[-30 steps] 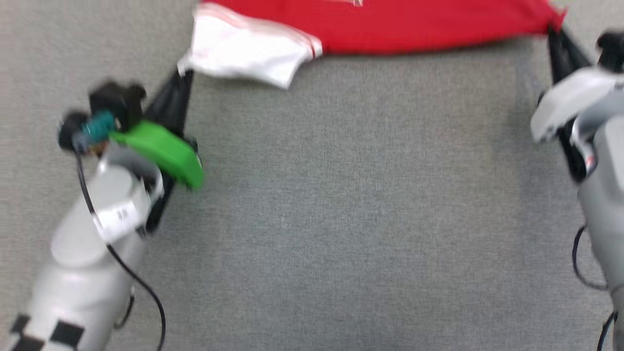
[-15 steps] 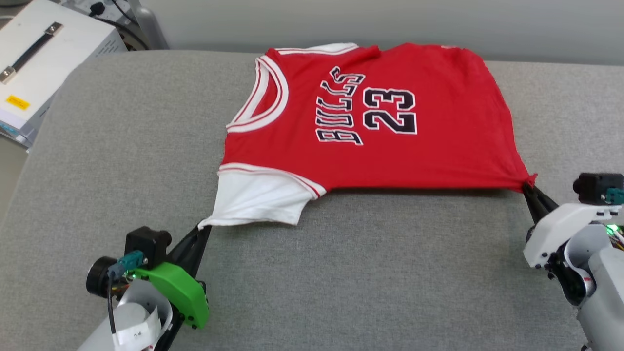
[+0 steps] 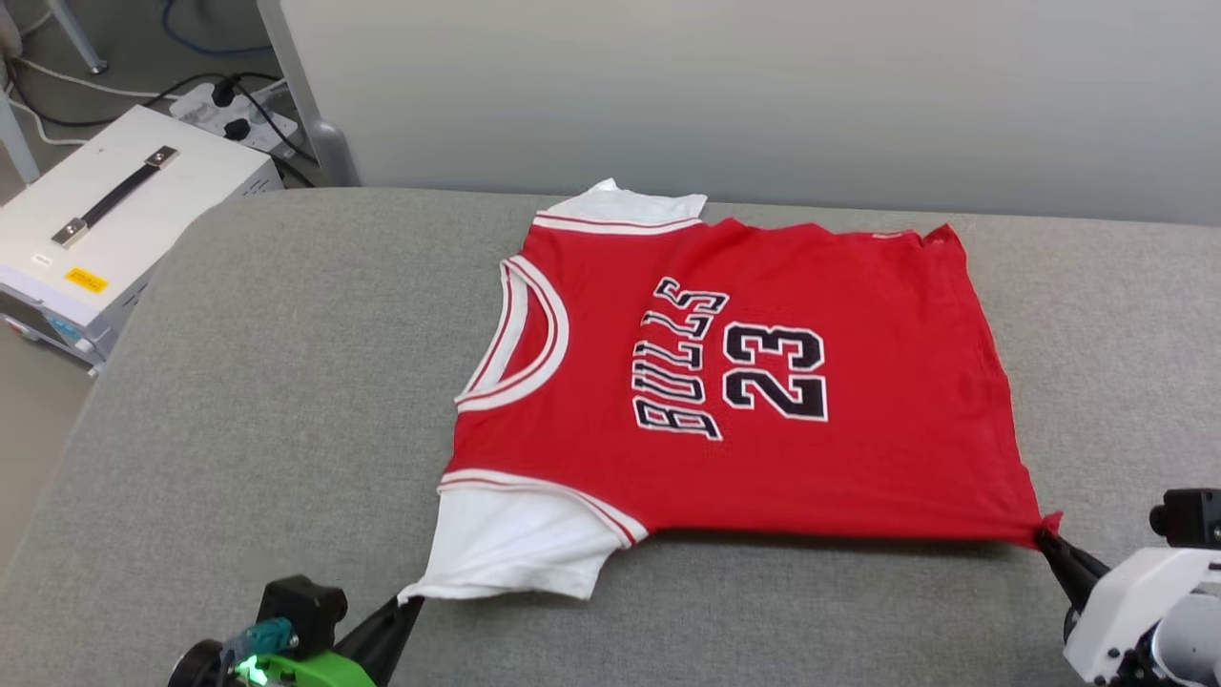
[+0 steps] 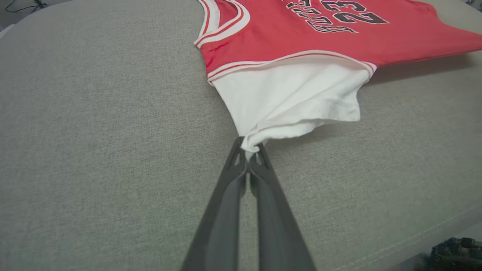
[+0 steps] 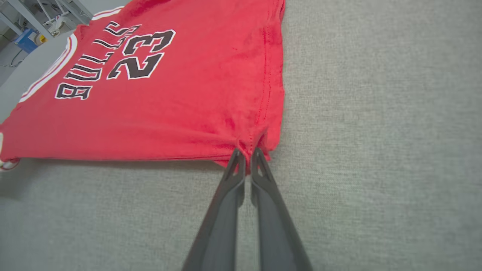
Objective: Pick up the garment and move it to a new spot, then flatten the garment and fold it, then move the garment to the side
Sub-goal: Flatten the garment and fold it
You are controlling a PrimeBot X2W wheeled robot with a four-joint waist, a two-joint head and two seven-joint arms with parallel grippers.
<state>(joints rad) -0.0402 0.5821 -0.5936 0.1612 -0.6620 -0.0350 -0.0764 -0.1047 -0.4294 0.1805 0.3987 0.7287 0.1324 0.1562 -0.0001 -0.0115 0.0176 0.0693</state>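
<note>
A white case (image 3: pixel 124 205) with a black handle stands off the left edge of the grey padded surface (image 3: pixel 267 401), well apart from the garment (image 3: pixel 744 382), which is spread front-up at the surface's middle. Both arms reach in low from the near side. The left gripper (image 3: pixel 405 603) pinches the white sleeve's corner, and the right gripper (image 3: pixel 1045 536) pinches the red hem corner.

You count: one garment (image 3: pixel 763 382), one left claw (image 3: pixel 407 602), one right claw (image 3: pixel 1043 537), one white case (image 3: pixel 124 219), one power strip (image 3: pixel 234 107), one bench (image 3: pixel 286 429).
</note>
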